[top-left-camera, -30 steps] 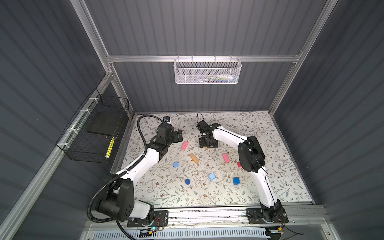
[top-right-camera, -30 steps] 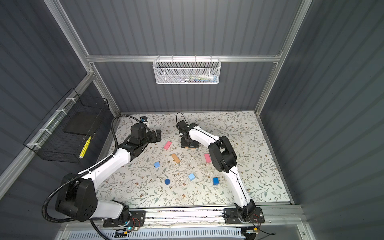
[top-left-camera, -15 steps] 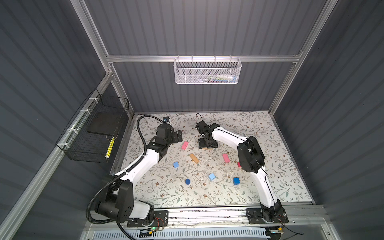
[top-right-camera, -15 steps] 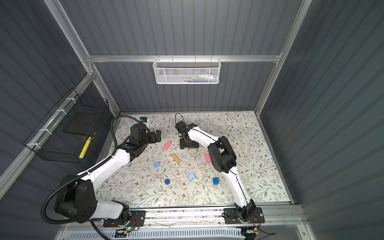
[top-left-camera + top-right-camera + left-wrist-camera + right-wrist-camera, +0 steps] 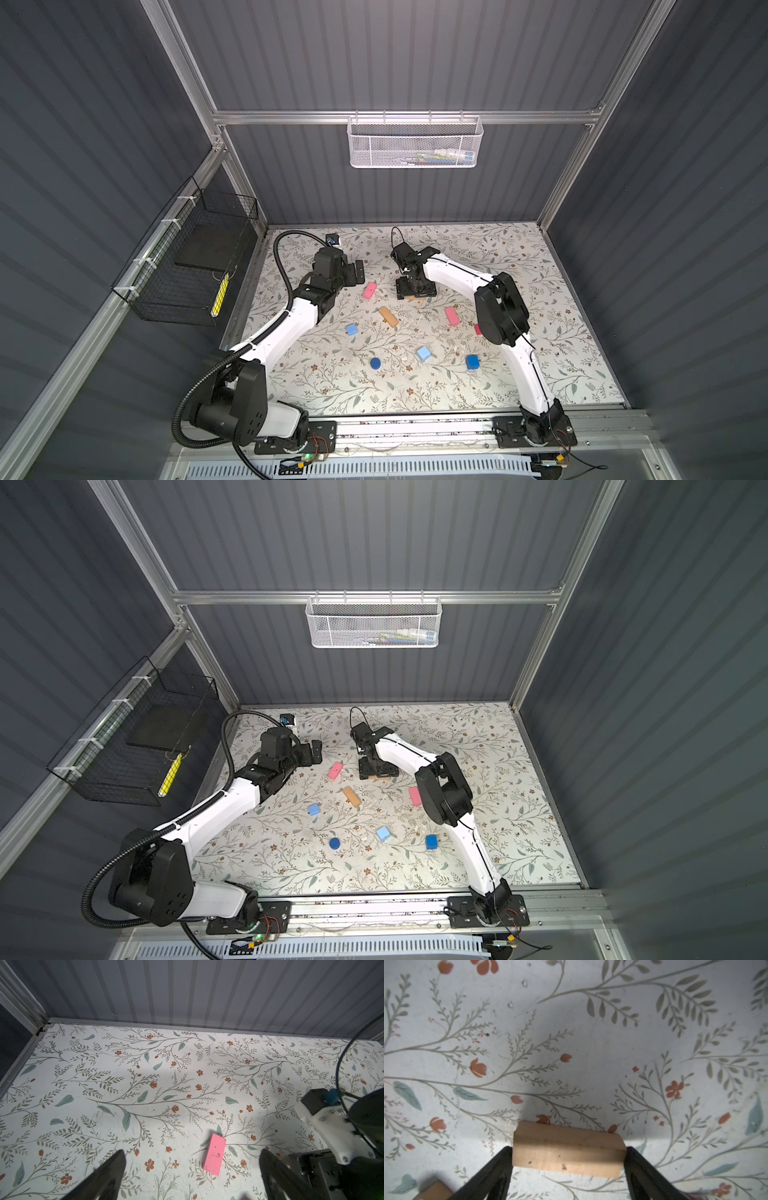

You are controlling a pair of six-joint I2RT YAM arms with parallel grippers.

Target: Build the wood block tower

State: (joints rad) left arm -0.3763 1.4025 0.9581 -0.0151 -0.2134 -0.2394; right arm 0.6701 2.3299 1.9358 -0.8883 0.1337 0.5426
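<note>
Tan and oblong, a wooden block (image 5: 560,1140) lies on the floral tabletop (image 5: 332,386) toward the far middle — a likely base for the tower. The right gripper (image 5: 568,1149) brackets its short ends, fingertips (image 5: 501,1160) at the wood; pinching or loose cannot be told. The left gripper (image 5: 192,1154) hovers spread wide near a pink oblong block (image 5: 214,1154) — seemingly next in line.

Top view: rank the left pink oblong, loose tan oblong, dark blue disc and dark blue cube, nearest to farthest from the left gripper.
1. left pink oblong, right beside the left gripper
2. loose tan oblong, mid-table
3. dark blue disc, toward the front
4. dark blue cube, front right
</note>
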